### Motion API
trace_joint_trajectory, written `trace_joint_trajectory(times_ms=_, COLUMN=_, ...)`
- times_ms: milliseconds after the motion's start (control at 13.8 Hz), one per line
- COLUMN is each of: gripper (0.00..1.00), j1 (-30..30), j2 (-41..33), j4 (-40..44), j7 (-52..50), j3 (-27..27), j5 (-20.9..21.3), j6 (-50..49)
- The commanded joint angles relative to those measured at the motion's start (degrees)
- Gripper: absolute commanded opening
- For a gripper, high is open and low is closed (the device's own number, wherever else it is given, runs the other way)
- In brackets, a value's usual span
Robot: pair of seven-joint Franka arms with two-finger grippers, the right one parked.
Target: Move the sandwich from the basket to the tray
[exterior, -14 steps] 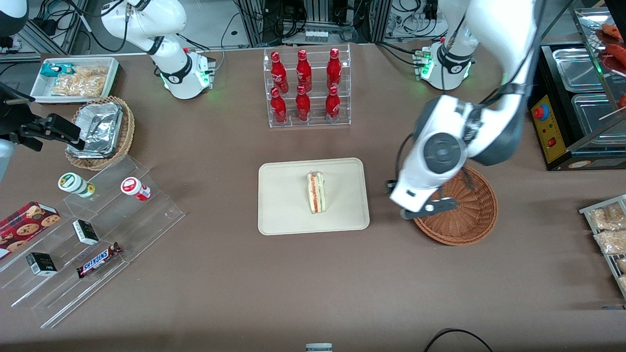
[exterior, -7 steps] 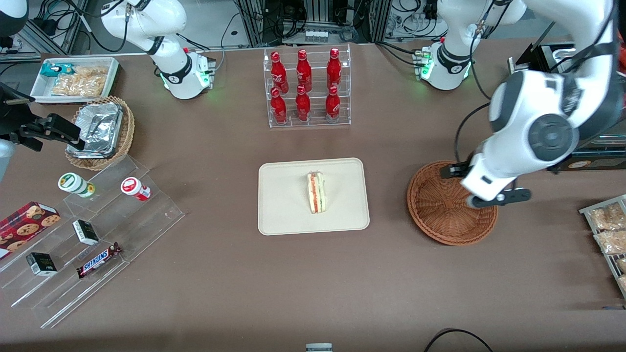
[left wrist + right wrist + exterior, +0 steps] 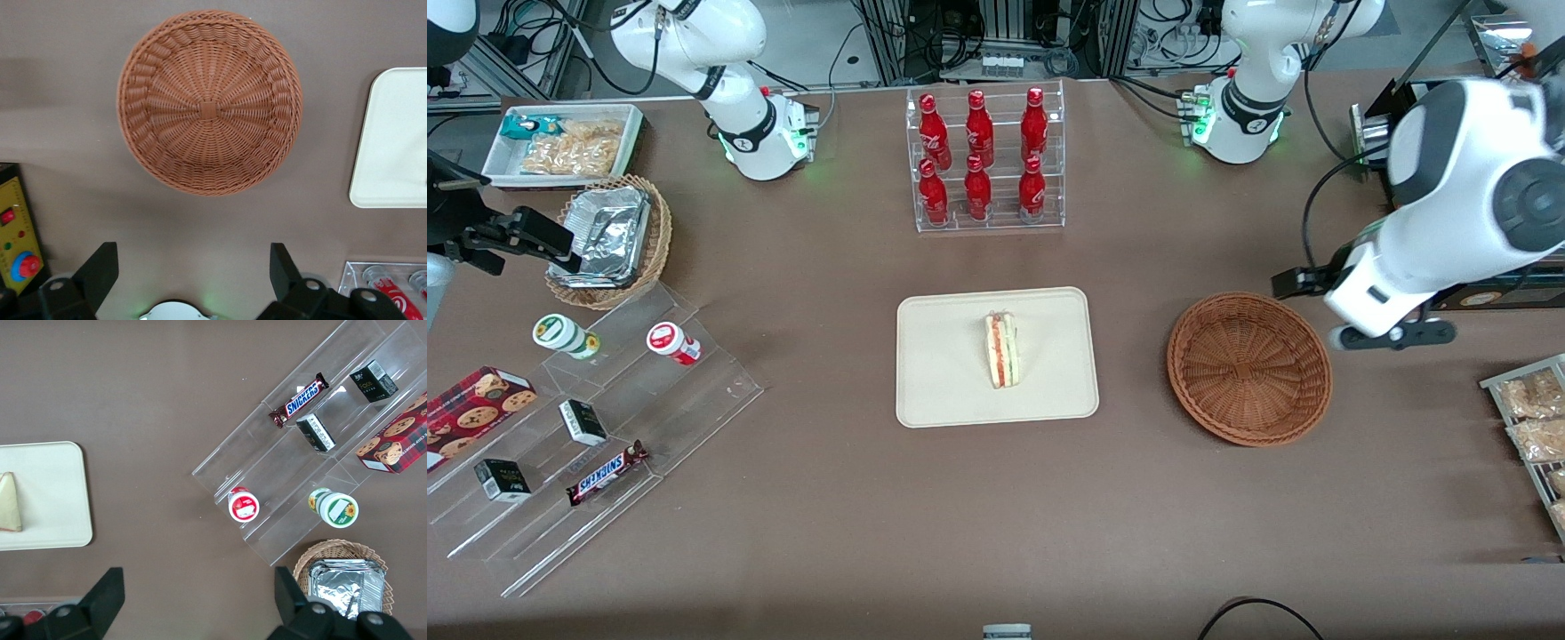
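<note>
Lying on the tray near its middle, the sandwich is resting with its red and green filling edge facing up toward the front camera; the right wrist view is catching just a pale bread corner of it at the tray's edge. The tray is sitting on the brown table, nearer to the front camera than the clear rack of red bottles. The basket is sitting beside the tray, toward the working arm's end of the table, well apart from it, and is showing only bare woven wicker inside (the left wrist view is looking straight down into it). The gripper is hanging above the table just beside the basket, farther toward the working arm's end, not over the tray; its two dark fingers are standing spread wide apart with nothing between them. Toward the parked arm's end, a tan wicker basket of foil trays is sitting by a white bin of snack packets, and a stepped clear display is holding small cups, boxes and a Snickers bar. A black machine with a yellow panel is standing near the working arm.
</note>
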Motion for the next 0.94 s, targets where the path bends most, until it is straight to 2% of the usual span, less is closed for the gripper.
trace_joint_trajectory(times_ms=0, gripper=1.0, j1=1.23, j2=-3.77, j4=-1.07, j7=2.63, j3=0.44, j5=0.41, j6=-0.99)
trace_joint_trajectory(times_ms=145, gripper=1.0, j1=1.14, j2=-4.74, j4=-0.72, j7=2.81, j3=1.5, j5=0.85, j6=-0.72)
trace_joint_trajectory(times_ms=290, gripper=1.0, j1=0.79, j2=-4.83, j4=0.07, j7=4.12, j3=2.64, j5=4.36, j6=-0.38)
trace_joint_trajectory(times_ms=508, gripper=1.0, j1=0.35, j2=-4.83, j4=0.78, j7=7.19, j3=5.19, j5=3.24, j6=-0.46)
trace_joint_trajectory(times_ms=653, gripper=1.0, j1=-0.18, j2=-4.83, j4=0.87, j7=7.9, j3=6.95, j5=0.25, j6=-0.46)
trace_joint_trajectory(times_ms=871, gripper=1.0, j1=-0.27, j2=-4.92, j4=1.57, j7=7.91, j3=7.13, j5=-0.02, j6=-0.64)
